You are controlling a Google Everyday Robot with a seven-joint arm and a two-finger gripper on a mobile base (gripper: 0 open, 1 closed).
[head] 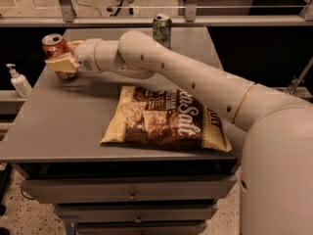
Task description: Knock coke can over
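The coke can (53,45) is a small red-orange can with a silver top, standing near the far left edge of the grey table (63,126). It looks slightly tilted. My gripper (62,62) is at the end of the white arm that reaches across the table from the right, and it is pressed against the can's front and right side. The middle of the can is hidden behind the gripper.
A dark green can (162,29) stands upright at the back middle of the table. A brown and cream chip bag (166,117) lies flat at the front centre. A white pump bottle (19,81) stands on a lower ledge left of the table.
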